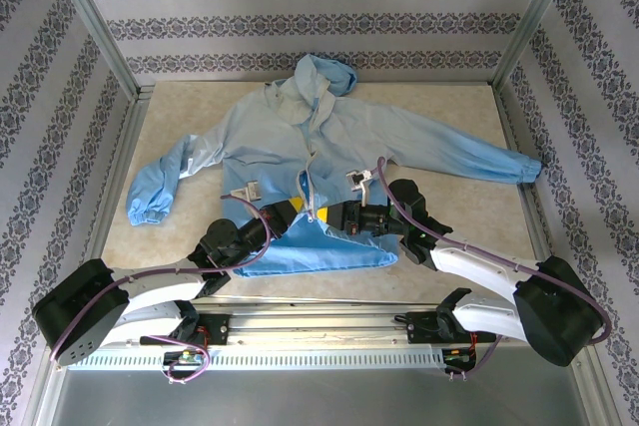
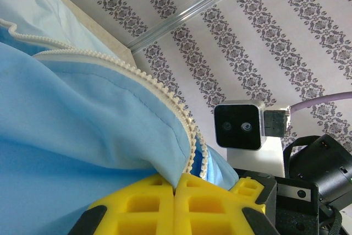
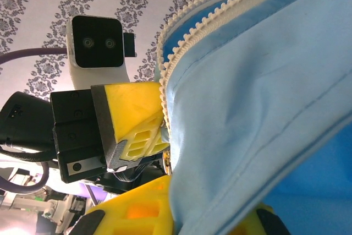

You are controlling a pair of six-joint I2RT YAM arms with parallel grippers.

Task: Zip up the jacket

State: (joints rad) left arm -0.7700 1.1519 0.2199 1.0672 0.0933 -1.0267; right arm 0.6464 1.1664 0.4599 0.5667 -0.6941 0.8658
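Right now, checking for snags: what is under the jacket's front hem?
The left end effector and right end effector, each shut on the jacket beside its zipper. The table beneath the fabric is covered.

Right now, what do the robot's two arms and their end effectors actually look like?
The left arm and right arm have white shells with bulky black joints. A lilac cable runs along each. The left end effector and right end effector have black bodies and yellow fingers moulded with square pockets. Each wrist carries a white camera box with a black face.
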